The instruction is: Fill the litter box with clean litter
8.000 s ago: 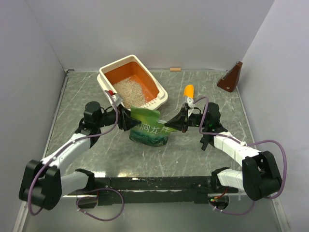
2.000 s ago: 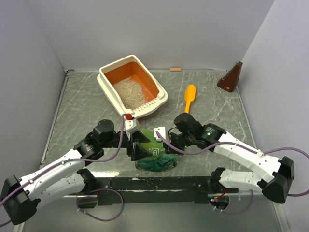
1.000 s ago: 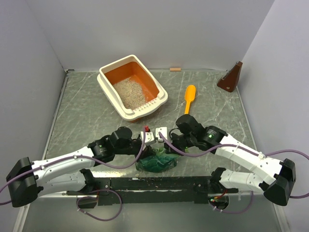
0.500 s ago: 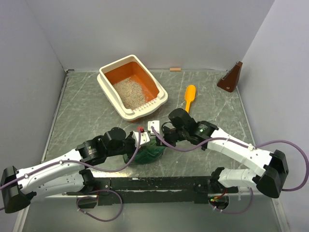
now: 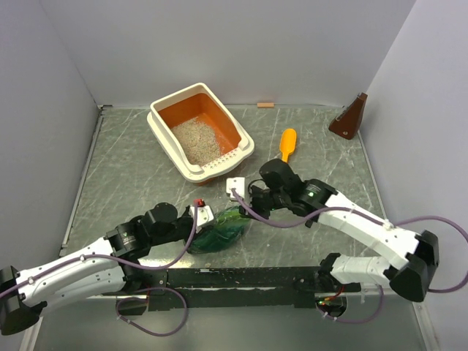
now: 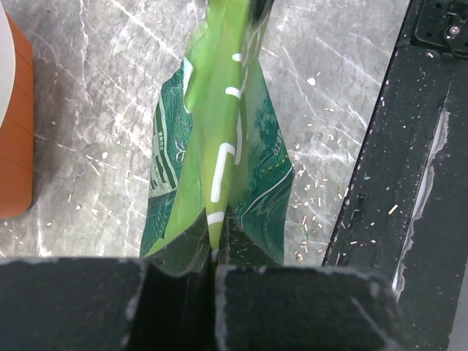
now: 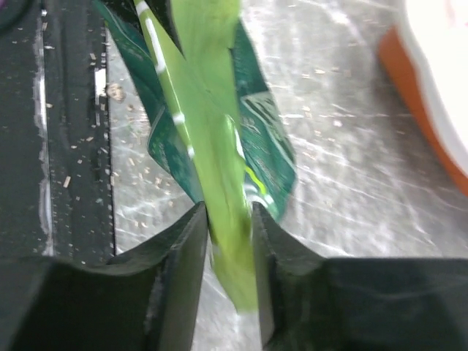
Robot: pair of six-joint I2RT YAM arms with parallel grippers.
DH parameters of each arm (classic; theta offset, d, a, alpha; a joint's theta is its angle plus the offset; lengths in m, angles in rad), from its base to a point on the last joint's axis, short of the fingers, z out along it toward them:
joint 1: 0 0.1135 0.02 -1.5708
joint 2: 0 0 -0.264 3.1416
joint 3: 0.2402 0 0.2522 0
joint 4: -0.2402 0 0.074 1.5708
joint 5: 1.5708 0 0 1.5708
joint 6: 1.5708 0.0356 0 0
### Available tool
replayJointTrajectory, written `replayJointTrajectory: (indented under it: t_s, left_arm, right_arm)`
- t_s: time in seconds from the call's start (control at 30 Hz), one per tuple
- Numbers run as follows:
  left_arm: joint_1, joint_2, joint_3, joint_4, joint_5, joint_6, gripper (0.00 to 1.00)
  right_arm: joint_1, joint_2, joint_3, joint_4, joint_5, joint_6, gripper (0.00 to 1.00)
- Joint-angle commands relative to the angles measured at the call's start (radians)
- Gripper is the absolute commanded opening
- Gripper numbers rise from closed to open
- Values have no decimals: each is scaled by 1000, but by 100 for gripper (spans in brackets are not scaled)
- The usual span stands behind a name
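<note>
The litter box, cream-rimmed with orange walls, stands at the back left, and a patch of pale clean litter lies in it. A crinkled green bag lies slumped on the table near the front rail. My left gripper is shut on the bag's upper light green edge. My right gripper is open at the bag's other end. A light green flap hangs loosely between its fingers, with a gap on each side. The box's corner shows in the left wrist view and the right wrist view.
A yellow-orange scoop lies right of the litter box. A brown wedge-shaped object stands at the back right, and a small wooden block by the back wall. Spilled grains dot the table and the black front rail.
My right gripper has opened and let go of the bag's flap. My left gripper, still shut on the bag, has drawn back to the left and nearer, and the bag has slumped lower.
</note>
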Motion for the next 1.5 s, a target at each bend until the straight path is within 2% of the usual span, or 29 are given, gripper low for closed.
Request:
replayJointTrajectory:
  t_s: [0.0, 0.1, 0.23, 0.27, 0.63, 1.07, 1.47]
  left_arm:
    - [3, -25, 5, 51, 16, -34, 0]
    - [3, -8, 14, 48, 12, -42, 1]
    - [3, -16, 11, 55, 6, -54, 0]
    - [3, -23, 8, 60, 9, -57, 1]
    - [3, -48, 3, 64, -3, -72, 1]
    - [3, -65, -1, 66, -7, -79, 1]
    - [3, -82, -6, 68, -22, -85, 1]
  right_arm:
    - [-10, -124, 53, -52, 118, -20, 43]
    - [-10, -171, 55, -75, 129, 1, 46]
    - [-10, -228, 33, -83, 75, 43, 63]
    - [-10, -234, 29, -92, 63, 46, 64]
    - [35, -195, -11, -56, 32, 43, 64]
    - [33, -130, -79, 69, -8, 40, 64]
    - [33, -46, -96, 113, -16, 32, 63]
